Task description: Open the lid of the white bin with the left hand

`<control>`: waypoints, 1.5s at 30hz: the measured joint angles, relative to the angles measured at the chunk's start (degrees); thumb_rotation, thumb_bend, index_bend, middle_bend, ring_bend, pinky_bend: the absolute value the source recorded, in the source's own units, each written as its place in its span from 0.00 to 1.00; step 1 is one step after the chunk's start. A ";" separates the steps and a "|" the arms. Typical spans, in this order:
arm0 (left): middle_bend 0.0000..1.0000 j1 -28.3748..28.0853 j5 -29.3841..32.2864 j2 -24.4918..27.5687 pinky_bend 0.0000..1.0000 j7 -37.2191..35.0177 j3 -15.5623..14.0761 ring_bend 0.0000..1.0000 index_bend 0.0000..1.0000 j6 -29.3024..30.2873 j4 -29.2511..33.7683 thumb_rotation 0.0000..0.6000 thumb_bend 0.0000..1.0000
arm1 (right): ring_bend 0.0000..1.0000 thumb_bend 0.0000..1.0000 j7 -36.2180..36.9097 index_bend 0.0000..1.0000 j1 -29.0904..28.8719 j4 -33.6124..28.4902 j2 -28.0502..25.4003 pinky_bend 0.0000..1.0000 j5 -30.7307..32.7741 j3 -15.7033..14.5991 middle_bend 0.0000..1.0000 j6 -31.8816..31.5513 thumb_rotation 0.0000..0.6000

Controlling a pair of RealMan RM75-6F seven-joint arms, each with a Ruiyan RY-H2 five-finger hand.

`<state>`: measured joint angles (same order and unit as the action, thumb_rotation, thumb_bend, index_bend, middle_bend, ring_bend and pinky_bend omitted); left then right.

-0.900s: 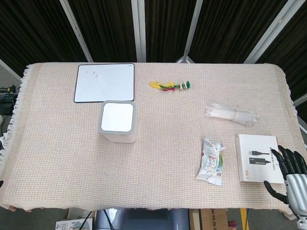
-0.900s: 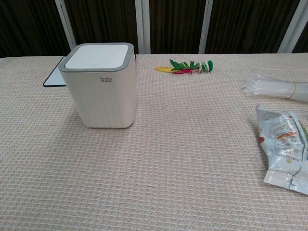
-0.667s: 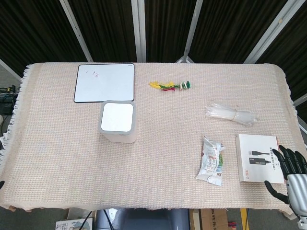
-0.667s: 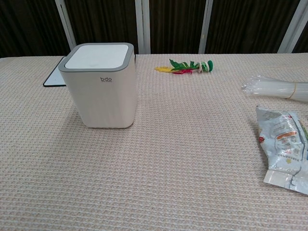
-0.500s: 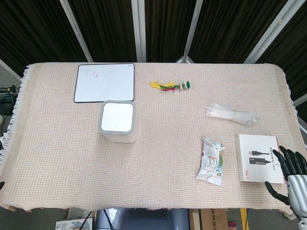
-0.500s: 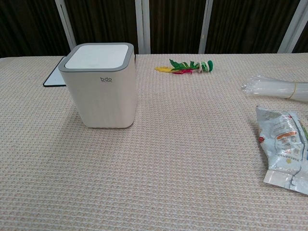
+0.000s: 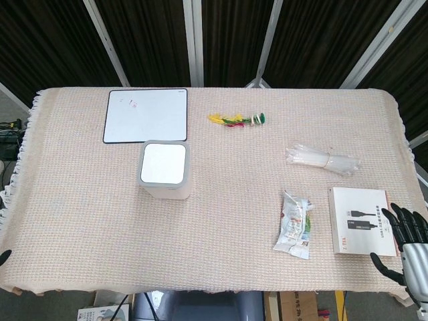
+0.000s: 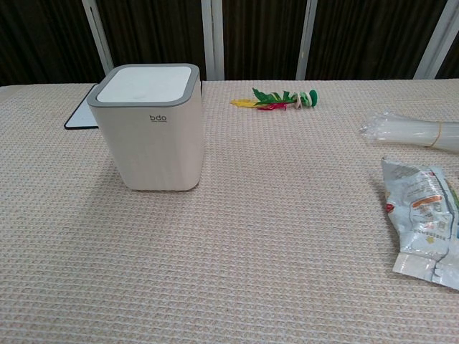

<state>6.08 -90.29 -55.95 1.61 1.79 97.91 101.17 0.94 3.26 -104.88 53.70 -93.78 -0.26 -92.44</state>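
Observation:
The white bin point(image 7: 165, 172) point(image 8: 152, 136) stands upright on the left half of the table, its flat white lid point(image 7: 163, 164) point(image 8: 147, 83) down inside a grey rim. Only a small dark tip of my left hand point(image 7: 3, 256) shows at the far left edge of the head view, well away from the bin, and how its fingers lie is hidden. My right hand point(image 7: 408, 242) hangs at the table's front right corner with its fingers spread and nothing in it. The chest view shows neither hand.
A whiteboard point(image 7: 146, 114) lies behind the bin. A colourful feathered toy point(image 7: 237, 120) point(image 8: 280, 99) lies at the back centre. To the right are a clear plastic bundle point(image 7: 322, 160), a snack packet point(image 7: 294, 225) point(image 8: 423, 218) and a white box point(image 7: 360, 221) next to my right hand.
My right hand has stayed in about the same place. The dark tip of my left hand shows a little more at the left edge. The bin has not moved.

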 measured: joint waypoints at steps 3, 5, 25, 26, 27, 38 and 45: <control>0.17 -1.24 0.06 0.62 0.09 0.69 0.32 0.06 0.21 -1.80 0.21 1.00 0.17 | 0.03 0.27 0.64 0.12 -0.05 0.03 -0.17 0.01 0.51 0.01 0.06 0.34 1.00; 0.17 -2.62 -0.11 1.15 0.11 1.88 0.75 0.06 0.20 -3.37 0.60 1.00 0.17 | 0.03 0.27 0.64 0.12 -0.14 0.07 -0.20 0.01 1.14 0.16 0.06 0.64 1.00; 0.80 -30.52 9.82 2.08 0.70 14.04 12.66 0.66 0.26 -33.71 6.01 1.00 0.51 | 0.03 0.27 -2.13 0.12 -0.84 -0.12 0.76 0.01 1.80 0.29 0.06 2.38 1.00; 0.82 -31.52 9.74 0.99 0.71 15.24 13.04 0.67 0.27 -33.83 5.94 1.00 0.54 | 0.03 0.27 -2.32 0.12 -0.89 -0.12 0.83 0.01 1.92 0.30 0.06 2.54 1.00; 0.84 -32.17 9.64 0.19 0.71 16.04 13.25 0.69 0.28 -33.86 5.93 1.00 0.58 | 0.03 0.27 -2.47 0.12 -0.94 -0.13 0.88 0.01 2.04 0.31 0.06 2.68 1.00; 0.87 -36.61 14.26 -1.76 0.71 24.82 14.01 0.72 0.31 -36.68 10.48 1.00 0.63 | 0.03 0.27 -2.82 0.12 -0.99 -0.50 0.73 0.01 2.31 0.21 0.06 3.02 1.00; 0.87 -41.01 22.16 -3.30 0.71 33.89 14.05 0.72 0.31 -39.59 13.74 1.00 0.63 | 0.03 0.27 -2.82 0.12 -0.93 -0.57 0.74 0.01 2.41 0.30 0.06 2.81 1.00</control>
<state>-34.93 -68.13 -59.25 35.50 15.85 58.32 114.91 -1.88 2.33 -105.46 54.44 -91.37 0.05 -89.63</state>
